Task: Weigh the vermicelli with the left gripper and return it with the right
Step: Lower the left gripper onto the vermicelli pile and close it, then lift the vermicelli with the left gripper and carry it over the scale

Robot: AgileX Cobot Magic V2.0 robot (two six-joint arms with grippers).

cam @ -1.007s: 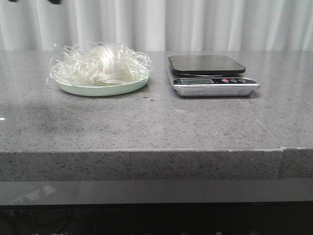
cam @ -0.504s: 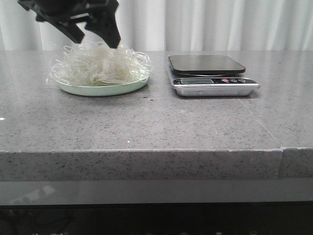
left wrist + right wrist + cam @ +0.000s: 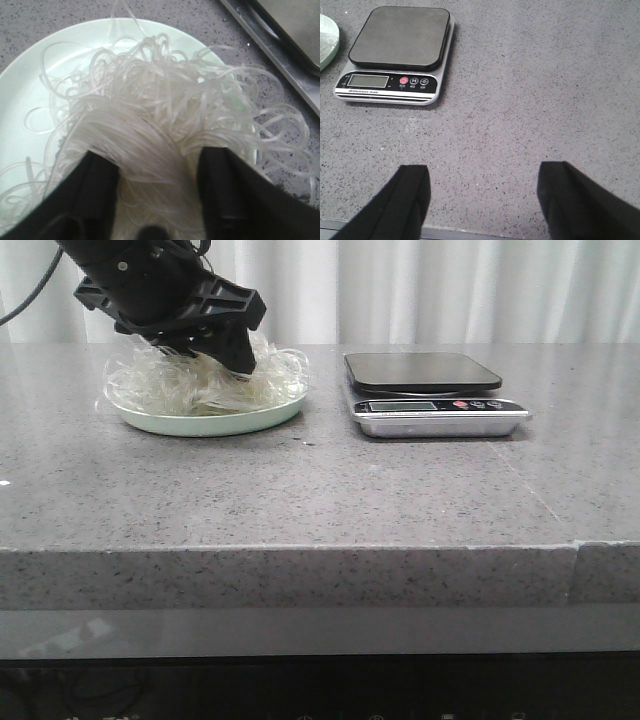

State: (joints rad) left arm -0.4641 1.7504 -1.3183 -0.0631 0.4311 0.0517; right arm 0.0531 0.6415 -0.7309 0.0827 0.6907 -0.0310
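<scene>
The vermicelli [image 3: 275, 380] is a whitish tangle piled on the pale green plate [image 3: 200, 425] at the back left of the counter. My left gripper [image 3: 215, 362] is lowered into the pile. In the left wrist view its dark fingers [image 3: 100, 185] stand apart on either side of a thick bunch of strands [image 3: 160, 115], with the plate [image 3: 30, 85] beneath; the gripper [image 3: 159, 167] is open. My right gripper [image 3: 482, 175] is open and empty over bare counter near the front edge. It does not show in the front view.
A digital kitchen scale [image 3: 425, 375] with a dark platform and steel base stands right of the plate, also seen in the right wrist view [image 3: 397, 35] and in the left wrist view [image 3: 285, 30]. White curtains hang behind the grey speckled counter [image 3: 320, 490].
My left gripper came down from above into the front view and sank into the vermicelli pile, pressing the strands down. The scale and plate have not moved.
</scene>
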